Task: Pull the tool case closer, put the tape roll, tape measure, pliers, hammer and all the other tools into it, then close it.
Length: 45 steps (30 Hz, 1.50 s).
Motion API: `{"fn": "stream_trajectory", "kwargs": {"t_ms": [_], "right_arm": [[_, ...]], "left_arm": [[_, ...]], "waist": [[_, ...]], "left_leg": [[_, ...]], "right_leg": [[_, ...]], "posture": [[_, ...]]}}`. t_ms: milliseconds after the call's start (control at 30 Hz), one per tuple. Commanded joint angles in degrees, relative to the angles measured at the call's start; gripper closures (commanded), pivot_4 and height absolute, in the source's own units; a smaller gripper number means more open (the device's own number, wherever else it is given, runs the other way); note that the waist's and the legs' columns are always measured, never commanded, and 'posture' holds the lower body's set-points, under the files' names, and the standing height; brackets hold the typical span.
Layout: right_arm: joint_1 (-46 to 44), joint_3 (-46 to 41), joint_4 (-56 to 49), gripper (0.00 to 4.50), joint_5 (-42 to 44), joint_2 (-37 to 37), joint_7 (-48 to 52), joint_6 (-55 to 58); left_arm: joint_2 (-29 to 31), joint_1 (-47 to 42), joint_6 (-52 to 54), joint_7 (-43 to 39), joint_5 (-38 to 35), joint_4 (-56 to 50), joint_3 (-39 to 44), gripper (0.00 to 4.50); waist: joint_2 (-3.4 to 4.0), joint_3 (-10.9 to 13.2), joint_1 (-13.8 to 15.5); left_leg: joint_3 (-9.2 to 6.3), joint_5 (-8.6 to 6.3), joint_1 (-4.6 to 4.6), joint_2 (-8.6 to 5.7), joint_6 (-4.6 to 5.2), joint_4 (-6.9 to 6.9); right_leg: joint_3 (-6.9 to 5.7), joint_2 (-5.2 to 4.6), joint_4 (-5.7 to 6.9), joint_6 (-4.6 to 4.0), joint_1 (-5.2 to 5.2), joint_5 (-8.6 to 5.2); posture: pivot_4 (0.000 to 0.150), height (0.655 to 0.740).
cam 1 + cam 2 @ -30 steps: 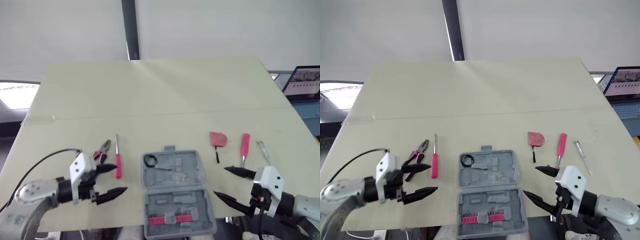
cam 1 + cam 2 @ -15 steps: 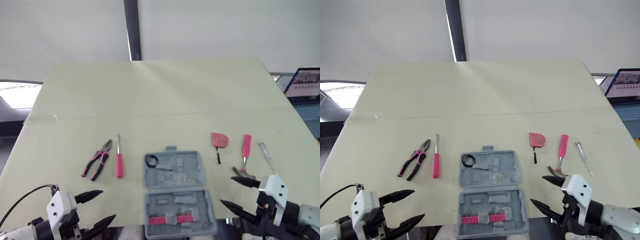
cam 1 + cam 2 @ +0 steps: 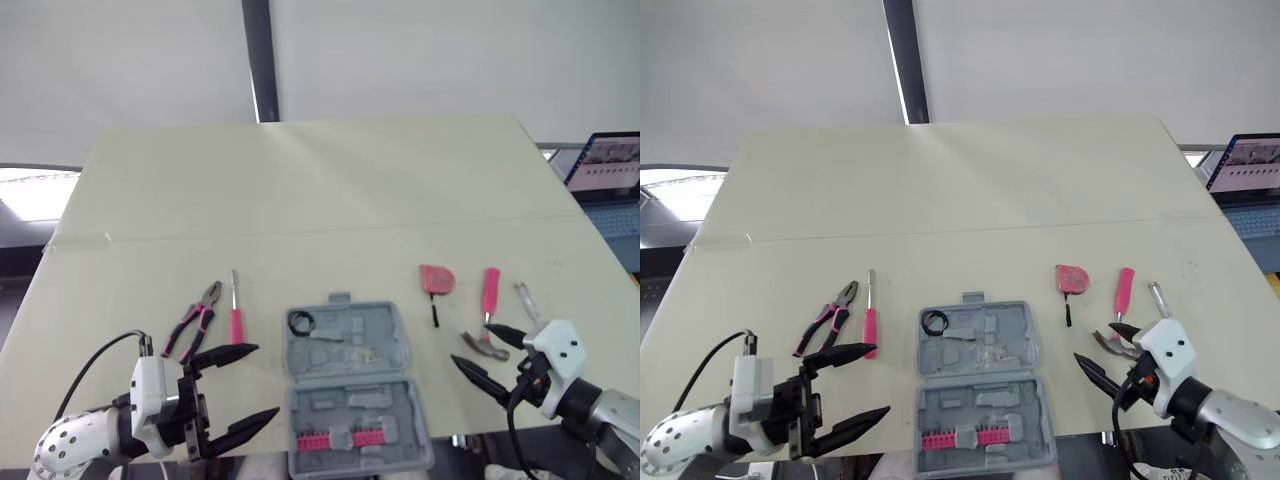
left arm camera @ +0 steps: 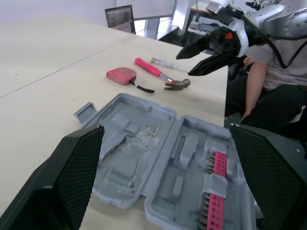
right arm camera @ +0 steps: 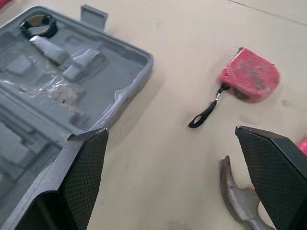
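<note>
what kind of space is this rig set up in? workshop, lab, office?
Probably an indoor lab or office-style test space, not a workshop: a big pale table set against plain white panels, an open laptop off to the robot's right, and a person close beside the table.

A grey plastic tool case (image 5: 72, 91) lies open on the beige table (image 5: 163, 158), a black tape roll (image 5: 37, 26) inside (corner recess). Beside it, apart, lie a pink tape measure (image 5: 250, 74) and a steel hammer head (image 5: 240, 194).
</note>
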Motion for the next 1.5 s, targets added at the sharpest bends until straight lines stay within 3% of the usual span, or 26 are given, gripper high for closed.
{"fn": "stream_trajectory", "kwargs": {"t_ms": [33,233,533,833,1333,1433,1500], "right_arm": [[-0.6,-0.5,-2.9,0.0,-0.4,1.3,-3.8,1.9],[-8.6,2.3,-4.4,0.0,-0.5,3.3,-15.4,17.7],[-27.2,7.0,9.8,0.0,-0.7,10.9,-25.4,32.3],[-34.8,11.3,18.4,0.0,-4.8,13.6,-27.1,30.9],[-37.1,14.8,21.5,0.0,-8.6,16.2,-27.0,29.6],[-37.3,15.2,21.3,0.91,-9.1,16.7,-27.1,29.6],[-37.4,15.7,21.3,1.83,-9.4,16.9,-26.7,29.2]], "left_arm": [[-0.7,0.4,-2.6,-0.7,0.2,0.5,-1.5,0.01],[-1.3,1.0,-8.3,-2.7,2.9,6.0,-2.6,0.01],[-1.4,2.0,-14.6,-4.2,5.0,11.0,-3.0,0.01],[-1.8,2.6,-17.3,-2.6,7.0,12.0,-4.4,0.01],[-0.7,2.8,-15.2,2.8,8.3,7.7,-5.9,0.01],[-0.4,2.7,-14.0,3.7,8.4,6.3,-6.3,0.0],[-0.1,2.2,-12.3,4.8,8.2,4.7,-6.4,0.0]], "waist": [[0.02,0.0,0.1],[0.07,0.0,0.0],[0.14,0.0,-0.2],[0.27,-0.1,-0.3],[0.19,-0.1,-1.5],[0.19,-0.1,-1.6],[0.2,-0.1,-1.5]], "left_leg": [[0.01,0.0,0.0,0.0,0.0,0.0],[0.0,0.0,0.0,-0.01,0.0,0.01],[-0.01,0.0,-0.06,-0.02,0.0,0.01],[0.02,0.0,-0.1,-0.03,0.0,-0.03],[0.01,0.0,-0.05,0.0,-0.01,-0.09],[0.01,0.0,-0.06,0.0,-0.01,-0.1],[0.01,0.0,-0.06,0.01,-0.01,-0.12]], "right_leg": [[0.01,0.0,-0.01,0.0,0.0,0.0],[0.01,0.0,0.0,0.0,0.0,0.0],[0.01,0.0,0.01,0.0,-0.05,0.0],[-0.02,0.0,0.04,0.0,-0.13,0.0],[-0.04,0.01,0.04,0.01,-0.12,0.0],[-0.03,0.01,0.02,0.01,-0.12,0.0],[-0.04,0.01,0.03,0.01,-0.14,0.0]], "posture": [[0.15,0.7373],[0.15,0.7373],[0.15,0.7373],[0.15,0.7373],[0.15,0.7373],[0.15,0.7373],[0.15,0.7373]]}}
